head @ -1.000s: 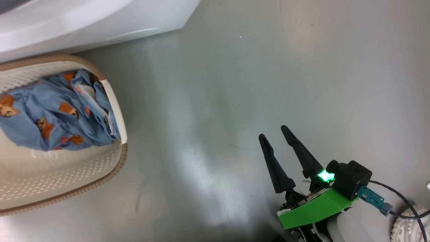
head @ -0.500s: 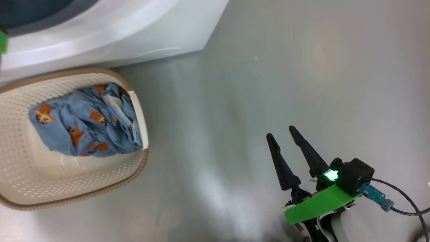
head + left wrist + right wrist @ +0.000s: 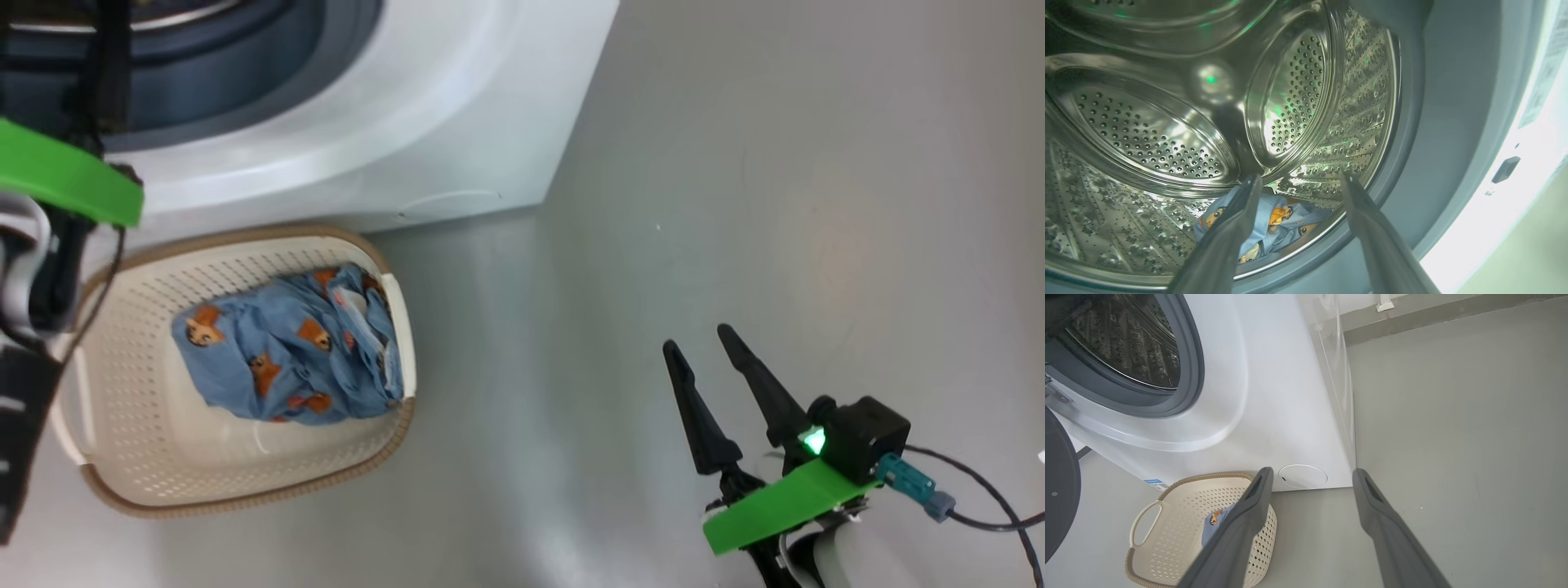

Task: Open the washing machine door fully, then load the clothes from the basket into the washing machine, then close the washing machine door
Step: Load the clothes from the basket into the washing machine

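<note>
The washing machine (image 3: 457, 98) stands with its steel drum (image 3: 1151, 134) exposed. Its black door (image 3: 1057, 490) hangs swung out at the left edge of the right wrist view. My left gripper (image 3: 1298, 179) is open inside the drum mouth, empty, above a blue printed piece of the clothes (image 3: 1278, 228) lying on the drum floor. More blue clothes (image 3: 286, 359) lie in the cream basket (image 3: 163, 490) on the floor before the machine. My right gripper (image 3: 698, 339) is open and empty over bare floor, well right of the basket.
The left arm's green bracket (image 3: 65, 175) and dark cable hang over the basket's left end. A round white service flap (image 3: 1302, 476) sits low on the machine's front. Grey floor (image 3: 775, 204) spreads to the right. A black cable (image 3: 980, 490) trails from my right wrist.
The head camera has shifted, bringing more of the machine, the whole basket and my left arm into the picture. The right gripper stays open but has risen a little.
</note>
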Motion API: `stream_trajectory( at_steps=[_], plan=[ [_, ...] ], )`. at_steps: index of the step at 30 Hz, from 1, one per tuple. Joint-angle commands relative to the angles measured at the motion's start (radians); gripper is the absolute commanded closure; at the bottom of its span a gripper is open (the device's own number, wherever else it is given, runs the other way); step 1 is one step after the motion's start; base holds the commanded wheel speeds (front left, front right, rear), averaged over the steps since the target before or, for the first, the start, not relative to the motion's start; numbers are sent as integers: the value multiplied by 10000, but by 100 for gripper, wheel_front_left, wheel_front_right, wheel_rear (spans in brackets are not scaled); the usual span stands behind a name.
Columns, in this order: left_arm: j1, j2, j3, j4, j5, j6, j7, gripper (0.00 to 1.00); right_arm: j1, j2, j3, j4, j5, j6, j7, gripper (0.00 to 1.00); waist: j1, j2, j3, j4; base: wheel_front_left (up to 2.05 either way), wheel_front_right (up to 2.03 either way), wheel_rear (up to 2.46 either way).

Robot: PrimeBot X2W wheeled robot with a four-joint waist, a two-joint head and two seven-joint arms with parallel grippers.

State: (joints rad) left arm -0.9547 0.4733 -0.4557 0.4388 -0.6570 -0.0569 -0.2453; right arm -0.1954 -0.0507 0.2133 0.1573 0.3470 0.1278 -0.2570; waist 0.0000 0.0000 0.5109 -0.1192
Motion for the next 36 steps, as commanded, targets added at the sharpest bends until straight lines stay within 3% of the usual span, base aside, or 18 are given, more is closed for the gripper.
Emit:
stream_trajectory(
  at_steps=[1,21,36],
  plan=[
    [191,393,352,-331,-8,87,-89,0,389,5,182,-111,-129,29,-48,0,0,0,-645,414,0,0,0],
    [3584,-220,1785,-2555,620,542,-163,0,1033,5,-215,419,-373,29,-48,0,0,0,-2793,1234,0,0,0],
    [6349,-618,3080,-3542,1375,789,-164,0,1527,5,-507,532,-406,29,-48,0,0,0,-3671,1361,0,0,0]
  ],
)
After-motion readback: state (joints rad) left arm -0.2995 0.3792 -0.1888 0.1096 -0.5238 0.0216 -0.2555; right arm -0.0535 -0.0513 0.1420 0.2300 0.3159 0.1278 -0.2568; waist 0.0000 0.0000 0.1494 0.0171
